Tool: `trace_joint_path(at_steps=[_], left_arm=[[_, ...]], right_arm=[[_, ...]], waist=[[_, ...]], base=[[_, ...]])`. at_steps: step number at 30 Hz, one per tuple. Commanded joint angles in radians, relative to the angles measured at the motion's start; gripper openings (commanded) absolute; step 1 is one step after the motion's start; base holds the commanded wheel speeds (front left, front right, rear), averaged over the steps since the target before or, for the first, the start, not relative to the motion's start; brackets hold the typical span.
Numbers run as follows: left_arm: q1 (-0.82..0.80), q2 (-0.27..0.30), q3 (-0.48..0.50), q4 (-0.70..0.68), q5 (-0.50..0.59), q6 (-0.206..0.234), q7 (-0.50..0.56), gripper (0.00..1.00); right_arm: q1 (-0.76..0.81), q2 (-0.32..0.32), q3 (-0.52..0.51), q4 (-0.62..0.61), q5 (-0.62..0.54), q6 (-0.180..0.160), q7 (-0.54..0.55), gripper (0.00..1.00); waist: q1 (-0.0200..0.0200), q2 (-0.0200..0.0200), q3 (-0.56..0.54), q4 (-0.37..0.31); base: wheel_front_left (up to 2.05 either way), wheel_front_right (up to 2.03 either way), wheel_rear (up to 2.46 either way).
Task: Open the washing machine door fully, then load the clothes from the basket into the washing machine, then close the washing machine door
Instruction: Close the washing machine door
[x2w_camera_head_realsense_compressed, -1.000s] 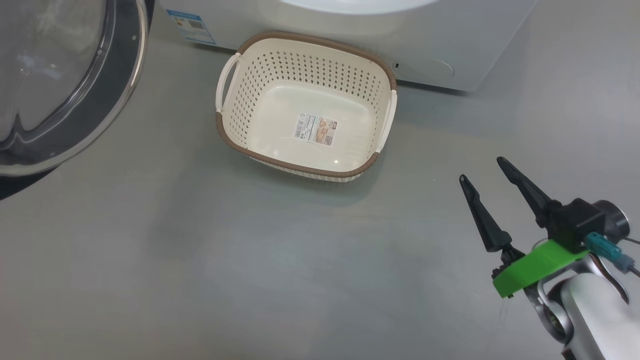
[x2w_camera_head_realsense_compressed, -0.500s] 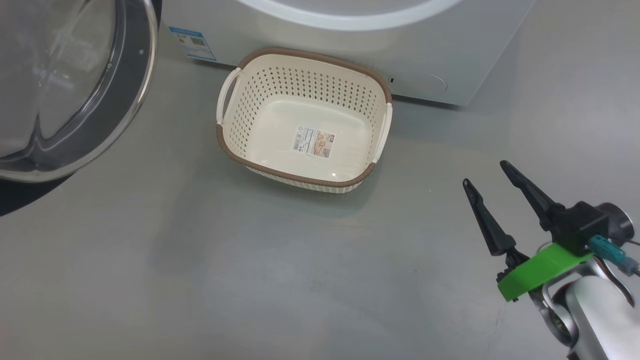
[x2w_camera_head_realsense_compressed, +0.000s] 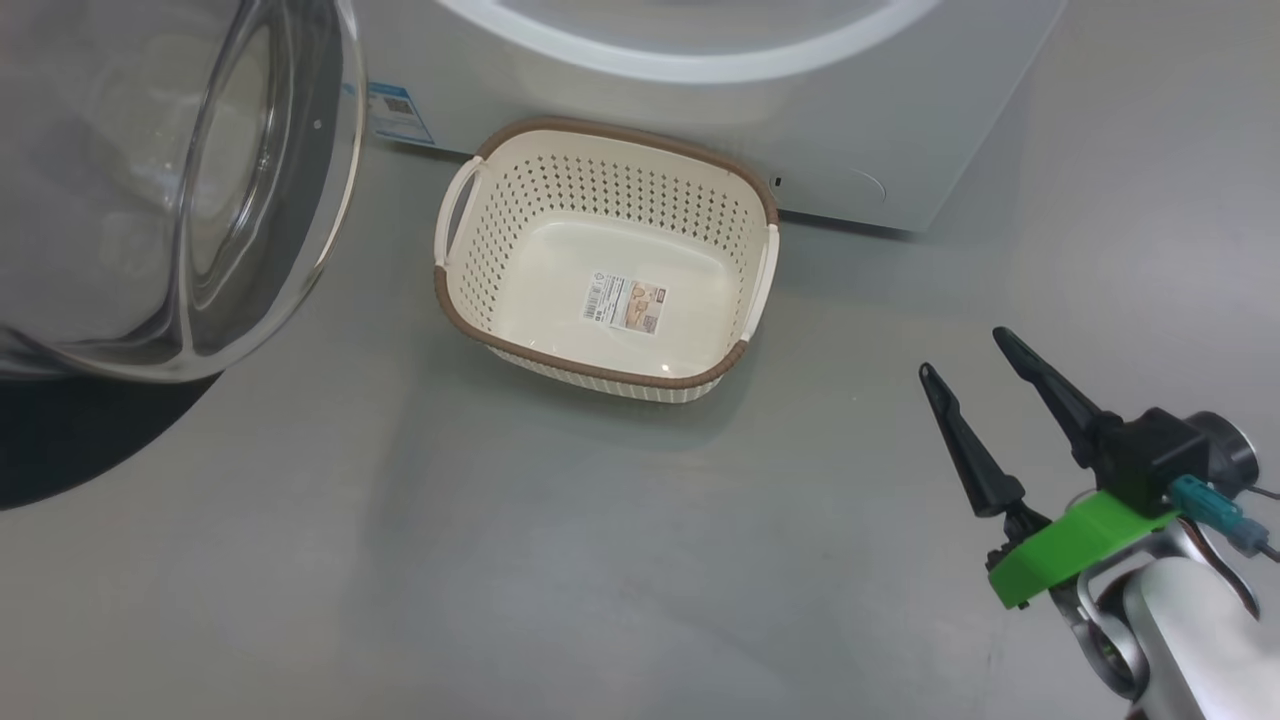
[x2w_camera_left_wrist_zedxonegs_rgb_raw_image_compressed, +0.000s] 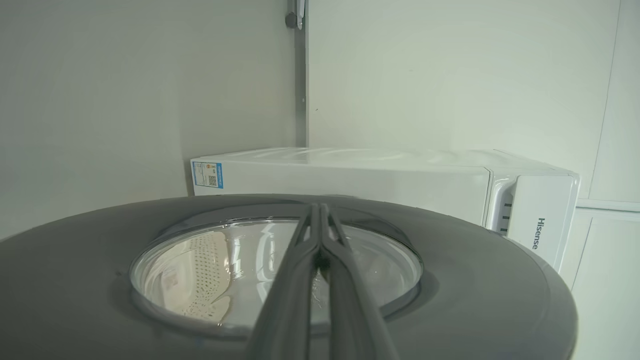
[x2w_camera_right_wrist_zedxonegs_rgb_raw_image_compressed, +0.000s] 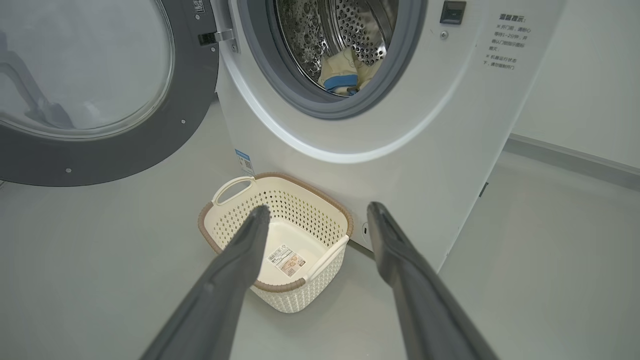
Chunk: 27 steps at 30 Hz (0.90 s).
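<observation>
The washing machine door (x2w_camera_head_realsense_compressed: 200, 200) stands open at the upper left of the head view, with a black rim and a bulging glass bowl. My left gripper (x2w_camera_left_wrist_zedxonegs_rgb_raw_image_compressed: 316, 207) is shut with nothing in it, its fingers lying along the door's (x2w_camera_left_wrist_zedxonegs_rgb_raw_image_compressed: 75, 280) outer face. The washing machine (x2w_camera_right_wrist_zedxonegs_rgb_raw_image_compressed: 450, 125) shows its steel drum with the cream and blue clothes (x2w_camera_right_wrist_zedxonegs_rgb_raw_image_compressed: 340, 75) inside. The cream basket (x2w_camera_head_realsense_compressed: 610, 180) sits empty on the floor against the washer's (x2w_camera_head_realsense_compressed: 900, 100) front. My right gripper (x2w_camera_head_realsense_compressed: 962, 352) hangs open to the right of the basket (x2w_camera_right_wrist_zedxonegs_rgb_raw_image_compressed: 295, 295), apart from it.
Grey floor spreads in front of the washer and around the basket. A pale wall and a corner seam (x2w_camera_left_wrist_zedxonegs_rgb_raw_image_compressed: 300, 75) rise behind the machine (x2w_camera_left_wrist_zedxonegs_rgb_raw_image_compressed: 350, 180). The open door (x2w_camera_right_wrist_zedxonegs_rgb_raw_image_compressed: 125, 150) reaches out over the floor left of the basket.
The head camera has tilted, so the basket sits lower in the picture. The door has swung right, its edge nearer the basket. My right gripper has hardly moved.
</observation>
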Motion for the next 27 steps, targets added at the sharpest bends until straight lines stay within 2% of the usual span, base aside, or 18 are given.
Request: trace_joint_path(at_steps=[1, 8, 27], left_arm=[[0.023, 0.065, 0.002, -0.048, 0.011, -0.003, 0.017, 0.00], [0.047, 0.039, -0.039, -0.135, 0.009, 0.028, 0.079, 0.00], [0.124, -0.130, -0.211, -0.455, 0.020, 0.130, 0.187, 0.00]], right_arm=[[0.017, 0.002, 0.011, -0.025, 0.000, 0.004, -0.006, 1.00], [0.021, 0.036, 0.007, -0.020, 0.004, 0.004, -0.006, 1.00], [0.022, 0.119, 0.001, -0.002, 0.015, 0.004, -0.006, 1.00]], waist=[[0.0000, 0.0000, -0.008, 0.003], [0.0000, 0.0000, -0.038, 0.017], [0.0000, 0.0000, -0.132, 0.012]], base=[[0.00, 0.00, 0.00], [0.00, 0.00, 0.00], [0.00, 0.00, 0.00]])
